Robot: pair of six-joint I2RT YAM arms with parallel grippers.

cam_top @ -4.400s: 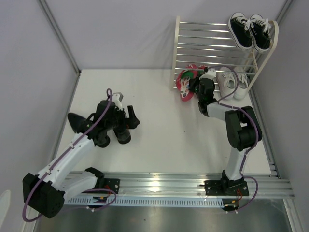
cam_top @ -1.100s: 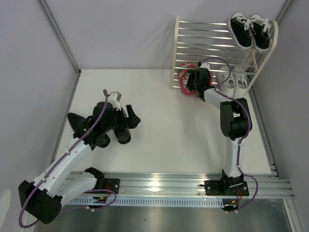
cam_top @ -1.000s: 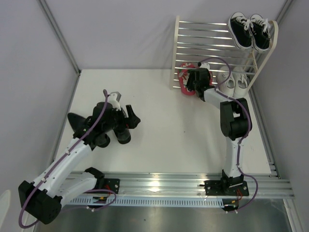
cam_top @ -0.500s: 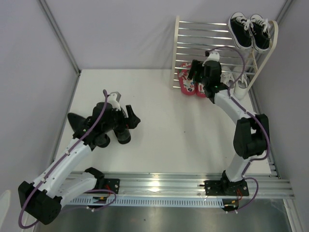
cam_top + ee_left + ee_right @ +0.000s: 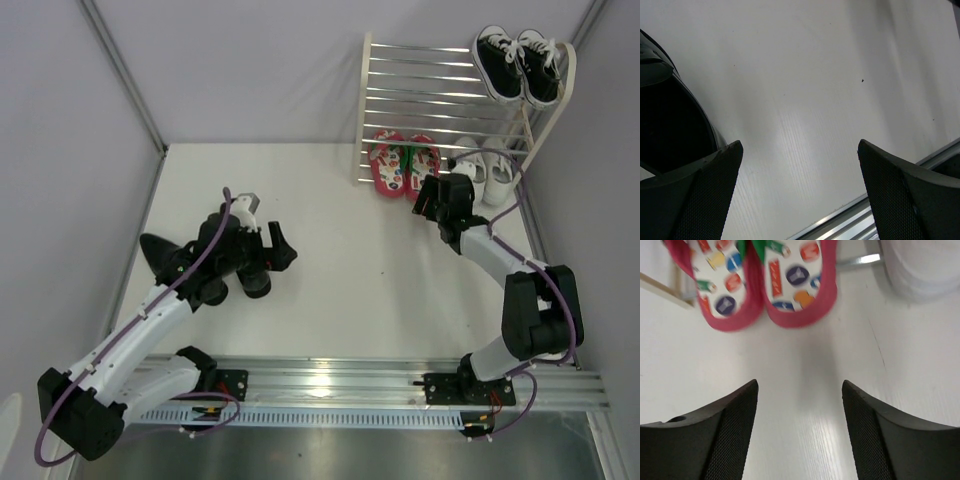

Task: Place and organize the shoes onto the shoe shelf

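The left gripper (image 5: 274, 248) is held fully released over the desk (image 5: 340, 240) with nothing between its fingers. A black dress shoe (image 5: 160, 252) lies just to its left, the dark mouth showing at the edge of the wrist view. The dress shoes are judged to be the step in hand. The gripper should be shifted left and lowered so that one finger is slipped inside the mouth and the other outside the collar, since glossy leather is likely to slide if only the toe is pinched. The shoe should then be carried level to a free stretch of bars. Two dress shoes are counted; both are partly hidden under the arm. Two red flip-flops (image 5: 404, 166) are set side by side at the foot of the shoe shelf (image 5: 365, 100), straight ahead of the right gripper (image 5: 800, 385), which is released, empty and apart from them. Two white sneakers (image 5: 486, 170) lie ahead and to its right, and two black canvas sneakers (image 5: 522, 63) are perched on the top tier beyond.
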